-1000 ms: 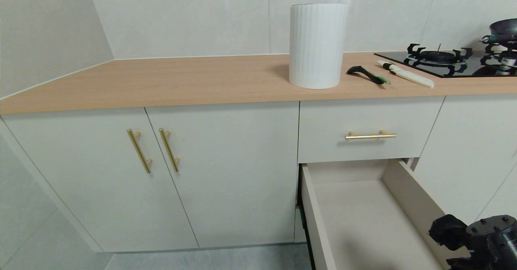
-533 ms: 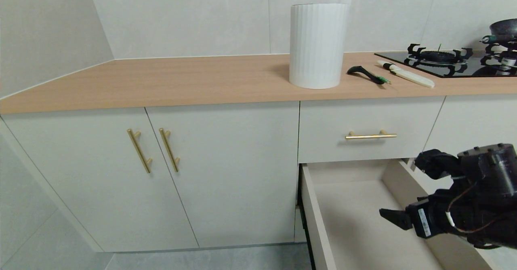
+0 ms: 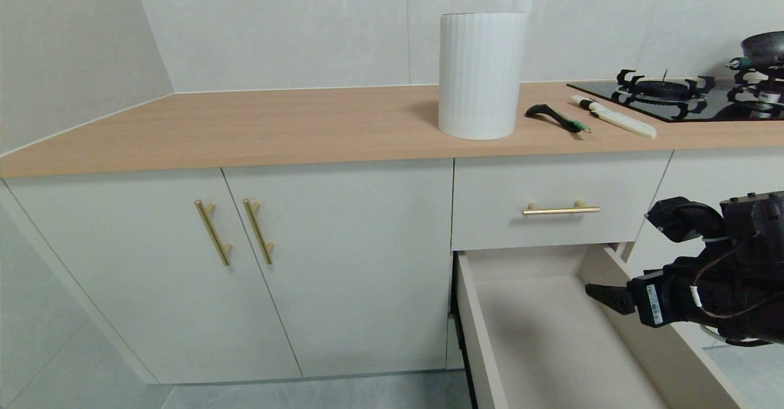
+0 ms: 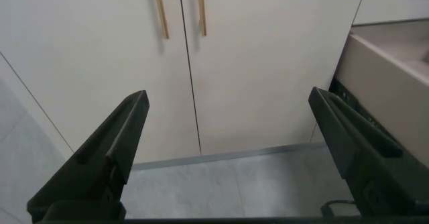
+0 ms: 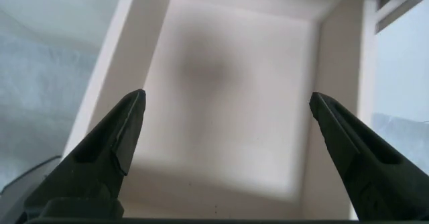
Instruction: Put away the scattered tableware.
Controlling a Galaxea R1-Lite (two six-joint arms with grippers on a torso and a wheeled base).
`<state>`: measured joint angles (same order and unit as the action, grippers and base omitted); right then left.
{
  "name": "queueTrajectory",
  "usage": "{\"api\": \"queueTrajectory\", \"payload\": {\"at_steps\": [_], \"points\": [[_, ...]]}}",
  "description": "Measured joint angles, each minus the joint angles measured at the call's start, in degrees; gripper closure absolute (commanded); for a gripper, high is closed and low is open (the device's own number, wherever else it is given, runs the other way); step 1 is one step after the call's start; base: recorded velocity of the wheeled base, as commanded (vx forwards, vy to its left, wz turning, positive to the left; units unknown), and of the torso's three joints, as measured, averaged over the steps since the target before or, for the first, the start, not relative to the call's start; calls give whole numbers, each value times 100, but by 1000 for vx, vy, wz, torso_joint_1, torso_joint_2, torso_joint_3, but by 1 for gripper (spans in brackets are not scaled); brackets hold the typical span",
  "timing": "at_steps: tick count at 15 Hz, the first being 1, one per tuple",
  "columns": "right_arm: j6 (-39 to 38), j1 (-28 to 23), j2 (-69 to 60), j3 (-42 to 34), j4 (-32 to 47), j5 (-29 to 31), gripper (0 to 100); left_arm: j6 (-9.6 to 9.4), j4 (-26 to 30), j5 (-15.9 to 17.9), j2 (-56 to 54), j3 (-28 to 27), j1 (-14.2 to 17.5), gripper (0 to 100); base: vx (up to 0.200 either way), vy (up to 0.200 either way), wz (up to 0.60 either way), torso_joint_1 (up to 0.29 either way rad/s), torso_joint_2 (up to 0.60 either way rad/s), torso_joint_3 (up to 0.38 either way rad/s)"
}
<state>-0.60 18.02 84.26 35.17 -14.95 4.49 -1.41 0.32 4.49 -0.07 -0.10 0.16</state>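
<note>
The robot's right gripper (image 3: 637, 256) hangs over the right side of the pulled-out lower drawer (image 3: 476, 329), its two black fingers spread wide and gripping nothing. In the right wrist view the drawer's pale bottom lies between the parted fingertips (image 5: 127, 127), with a soft shadow across it. The scattered tableware lies on the wooden countertop (image 3: 275, 124) above, well apart from the gripper. A black-handled peeler (image 3: 554, 116) with a green tip rests just to the right of a tall white ribbed canister (image 3: 479, 75). A white knife (image 3: 614, 116) with a dark band near one end lies at a slant near the peeler, between it and the black gas hob (image 3: 667, 93). A dark pan (image 3: 762, 45) sits on the hob's right-hand burner at the edge of the head view. Under the tableware, the upper drawer (image 3: 560, 182) with its gold bar handle is shut, and the open drawer juts out beneath it. To the left, two cabinet doors (image 3: 245, 286) with upright gold handles are closed. The left gripper (image 4: 228, 96) is low in front of those doors, above the grey floor (image 4: 221, 190), its fingers likewise spread wide with nothing between them. The side of the open drawer shows beyond one finger.
</note>
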Motion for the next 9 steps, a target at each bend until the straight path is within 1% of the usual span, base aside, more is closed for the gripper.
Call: {"api": "queueTrajectory", "payload": {"at_steps": [1, 3, 9], "points": [[2, -2, -2, -26, 20, -2, 0, 0, 6, 0, 0, 0, -2, 0, 0, 0, 0, 71, -325, -334], [6, -5, 16, -34, -5, -2, 0, 0, 4, 0, 0, 0, -2, 0, 0, 0, 0, 59, -530, -349], [6, -2, 79, -37, -5, 5, 0, 0, 1, 0, 0, 0, 0, 0, 0, 0, 0, 128, -465, -330]]}}
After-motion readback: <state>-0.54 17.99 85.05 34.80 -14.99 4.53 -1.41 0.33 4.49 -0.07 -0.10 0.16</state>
